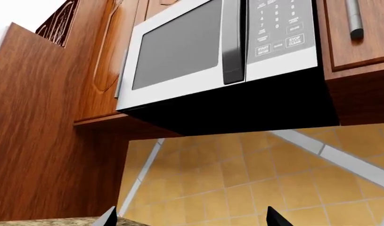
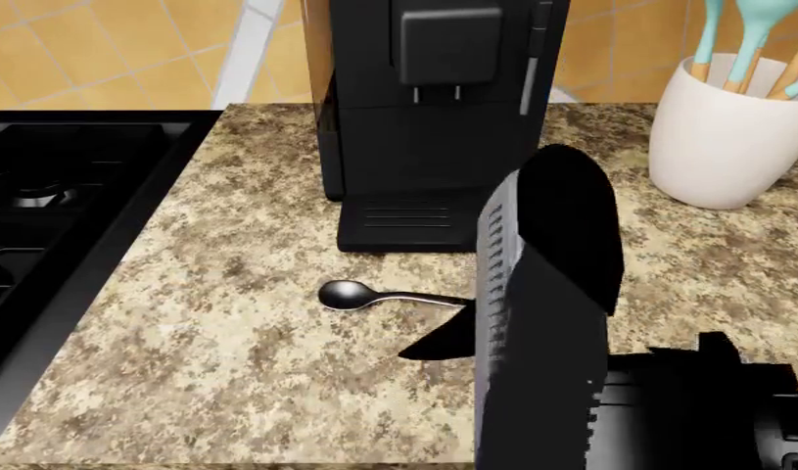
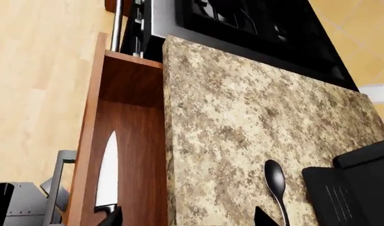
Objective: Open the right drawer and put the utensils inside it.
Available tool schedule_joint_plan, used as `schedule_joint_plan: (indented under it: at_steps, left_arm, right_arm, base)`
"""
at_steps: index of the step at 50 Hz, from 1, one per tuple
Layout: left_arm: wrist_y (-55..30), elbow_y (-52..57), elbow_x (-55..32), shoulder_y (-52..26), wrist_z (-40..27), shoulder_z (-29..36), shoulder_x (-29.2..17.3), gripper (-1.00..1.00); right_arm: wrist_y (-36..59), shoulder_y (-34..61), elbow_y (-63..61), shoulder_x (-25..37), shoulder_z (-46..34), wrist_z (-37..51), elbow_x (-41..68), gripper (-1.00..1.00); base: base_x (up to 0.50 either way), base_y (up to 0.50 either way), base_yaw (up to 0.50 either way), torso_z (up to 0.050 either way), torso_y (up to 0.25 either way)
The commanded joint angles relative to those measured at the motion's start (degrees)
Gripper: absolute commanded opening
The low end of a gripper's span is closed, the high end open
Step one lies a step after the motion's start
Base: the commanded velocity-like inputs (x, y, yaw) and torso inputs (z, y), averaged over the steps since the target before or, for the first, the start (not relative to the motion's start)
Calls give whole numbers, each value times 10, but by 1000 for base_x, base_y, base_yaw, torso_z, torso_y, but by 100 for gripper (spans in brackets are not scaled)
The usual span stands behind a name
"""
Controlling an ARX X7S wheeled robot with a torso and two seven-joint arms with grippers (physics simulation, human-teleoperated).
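In the head view the right arm (image 2: 542, 323) fills the near foreground, a black ribbed limb reaching over the front of the speckled counter (image 2: 215, 362) and hiding part of it. Its wrist camera shows the right gripper (image 3: 188, 217) with its two dark fingertips spread apart and nothing between them, poised over the counter's front edge. Just below that edge the right drawer (image 3: 126, 141) stands pulled out, and the knife (image 3: 107, 172) lies inside it on the wooden bottom. The spoon (image 2: 359, 295) rests on the counter, its bowl toward the stove (image 2: 59, 206) and its handle running under the arm, just in front of the black coffee machine (image 2: 425, 108). Farther back a white crock (image 2: 726, 137) holds teal spatulas (image 2: 751, 39). The left gripper (image 1: 190, 219) points up at the microwave (image 1: 204, 47), fingertips parted and empty.
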Motion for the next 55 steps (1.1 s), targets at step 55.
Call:
schedule_joint_plan:
  at_steps: [55]
  left_arm:
    - [1, 0, 3, 1, -3, 2, -1, 100]
  right_arm:
    - [-74, -152, 345, -9, -59, -55, -126, 100]
  base:
    - [0, 0, 0, 0, 0]
